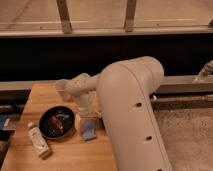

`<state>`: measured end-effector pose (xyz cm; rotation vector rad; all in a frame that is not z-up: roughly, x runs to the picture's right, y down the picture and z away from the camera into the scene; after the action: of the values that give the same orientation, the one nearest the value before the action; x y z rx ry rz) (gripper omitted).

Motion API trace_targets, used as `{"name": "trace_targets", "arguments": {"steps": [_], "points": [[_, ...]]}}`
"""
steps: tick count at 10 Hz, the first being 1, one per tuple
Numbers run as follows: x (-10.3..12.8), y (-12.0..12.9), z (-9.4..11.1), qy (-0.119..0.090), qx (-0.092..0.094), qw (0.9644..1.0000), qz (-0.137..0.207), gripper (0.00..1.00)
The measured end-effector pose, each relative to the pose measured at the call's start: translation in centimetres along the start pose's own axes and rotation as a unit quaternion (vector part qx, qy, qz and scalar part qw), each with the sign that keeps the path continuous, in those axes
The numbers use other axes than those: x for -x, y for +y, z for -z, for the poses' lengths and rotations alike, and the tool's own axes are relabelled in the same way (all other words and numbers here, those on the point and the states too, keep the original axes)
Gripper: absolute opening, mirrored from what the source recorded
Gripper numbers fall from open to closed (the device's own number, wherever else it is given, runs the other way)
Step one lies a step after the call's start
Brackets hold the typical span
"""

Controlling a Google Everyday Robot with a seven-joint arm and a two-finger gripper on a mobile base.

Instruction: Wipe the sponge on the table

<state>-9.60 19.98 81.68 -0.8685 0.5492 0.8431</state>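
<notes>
The sponge (pixel 89 130) is a small blue-grey pad lying flat on the light wooden table (pixel 65 156), just right of a dark bowl. My gripper (pixel 85 116) hangs from the pale wrist directly over the sponge's far edge, very close to it or touching it; I cannot tell which. The big pale arm (pixel 131 115) crosses the table's right side and hides what lies there.
A dark bowl (pixel 56 123) with something red inside sits left of the sponge. Near the table's front left corner lies a white bottle (pixel 39 142). A pale cup (pixel 61 88) stands at the back, partly behind the arm. Behind the table runs a dark wall with a rail.
</notes>
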Motion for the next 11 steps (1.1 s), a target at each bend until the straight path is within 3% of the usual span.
{"name": "trace_targets", "arguments": {"steps": [5, 11], "points": [[0.0, -0.2, -1.2, 0.012, 0.008, 0.9999, -0.01, 0.8], [0.8, -5.3, -0.8, 0.012, 0.004, 0.9975, -0.07, 0.8]]}}
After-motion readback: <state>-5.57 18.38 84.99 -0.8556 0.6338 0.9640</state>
